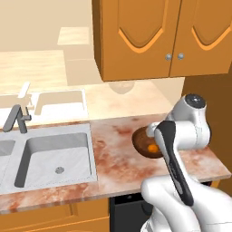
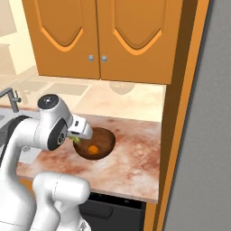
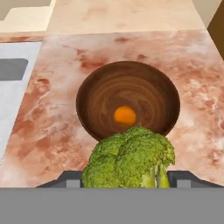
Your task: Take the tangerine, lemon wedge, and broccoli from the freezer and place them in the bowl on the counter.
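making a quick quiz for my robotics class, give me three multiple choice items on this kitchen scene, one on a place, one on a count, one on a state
1. Where is the small round bright-orange tangerine?
A. in the grey sink
B. inside the round dark-brown wood-look bowl
C. on the bare counter

2. How many pieces of food lie in the bowl?
A. one
B. two
C. three

3. What is the state of the gripper?
A. open over the sink
B. shut on nothing
C. jaws closed on the deep green lumpy broccoli, close above the bowl's near rim

Answers: 1 B, the hand view shows the orange fruit on the bowl's floor. 2 A, only the tangerine lies in the bowl. 3 C, the broccoli sits between the two dark finger tips, with the bowl just beyond it on the marbled reddish-brown stone counter.
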Available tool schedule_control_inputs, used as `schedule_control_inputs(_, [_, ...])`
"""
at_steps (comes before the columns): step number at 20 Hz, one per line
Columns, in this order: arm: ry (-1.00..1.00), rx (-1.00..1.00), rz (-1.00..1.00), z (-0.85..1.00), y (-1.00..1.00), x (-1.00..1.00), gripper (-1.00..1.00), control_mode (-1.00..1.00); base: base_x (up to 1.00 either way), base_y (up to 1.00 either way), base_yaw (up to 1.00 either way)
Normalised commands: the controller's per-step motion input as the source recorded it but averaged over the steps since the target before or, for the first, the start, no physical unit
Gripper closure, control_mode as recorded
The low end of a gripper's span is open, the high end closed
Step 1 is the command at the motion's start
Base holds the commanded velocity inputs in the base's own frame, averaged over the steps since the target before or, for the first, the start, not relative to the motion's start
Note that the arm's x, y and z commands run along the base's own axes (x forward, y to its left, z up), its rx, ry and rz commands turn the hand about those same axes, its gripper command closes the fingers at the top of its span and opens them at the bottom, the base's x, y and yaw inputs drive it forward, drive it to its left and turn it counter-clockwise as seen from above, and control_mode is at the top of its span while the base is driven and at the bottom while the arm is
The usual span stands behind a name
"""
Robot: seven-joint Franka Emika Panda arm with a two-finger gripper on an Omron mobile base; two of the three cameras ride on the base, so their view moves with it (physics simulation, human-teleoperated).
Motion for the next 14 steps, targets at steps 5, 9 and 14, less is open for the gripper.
schedule_control_inputs(5, [0.00,0.00,0.00,-0.69,-0.19,0.54,1.00,-1.00,0.00,0.00,0.00])
schedule_control_inputs(9, [0.01,0.00,0.00,-0.32,0.00,0.39,1.00,-1.00,0.00,0.00,0.00])
schedule_control_inputs(14, [0.01,0.00,0.00,-0.28,0.00,0.58,1.00,-1.00,0.00,0.00,0.00])
